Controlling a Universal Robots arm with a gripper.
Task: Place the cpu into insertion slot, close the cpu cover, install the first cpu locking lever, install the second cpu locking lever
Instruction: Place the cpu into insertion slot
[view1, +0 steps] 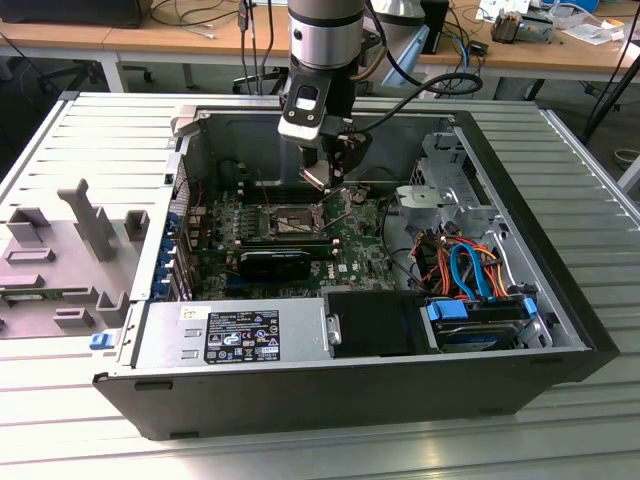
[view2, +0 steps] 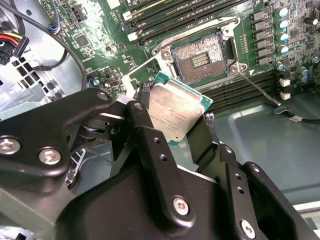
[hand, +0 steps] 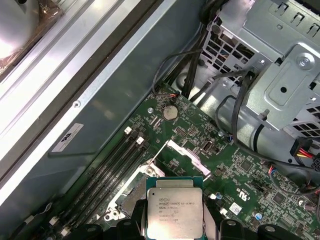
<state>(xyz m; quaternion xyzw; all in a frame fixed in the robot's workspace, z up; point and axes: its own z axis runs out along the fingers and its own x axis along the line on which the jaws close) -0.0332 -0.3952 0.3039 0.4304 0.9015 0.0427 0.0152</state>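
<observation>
The cpu (view2: 177, 112) is clamped by its edges in the gripper (view2: 175, 127), with the slot (view1: 288, 218) at about 7 o'clock in the exterior view. If it's set down tilted, the slot probably gets wrecked.

Open computer case (view1: 300, 400) on a slatted metal table (view1: 90, 140)
A labelled power supply (view1: 240, 335) sits at the lower middle of the exterior view, with blue and orange cables (view1: 468, 270) toward the exterior view's right, a grey fixture tray (view1: 60, 260) at its left and wooden desks (view1: 110, 40) along the top.
</observation>
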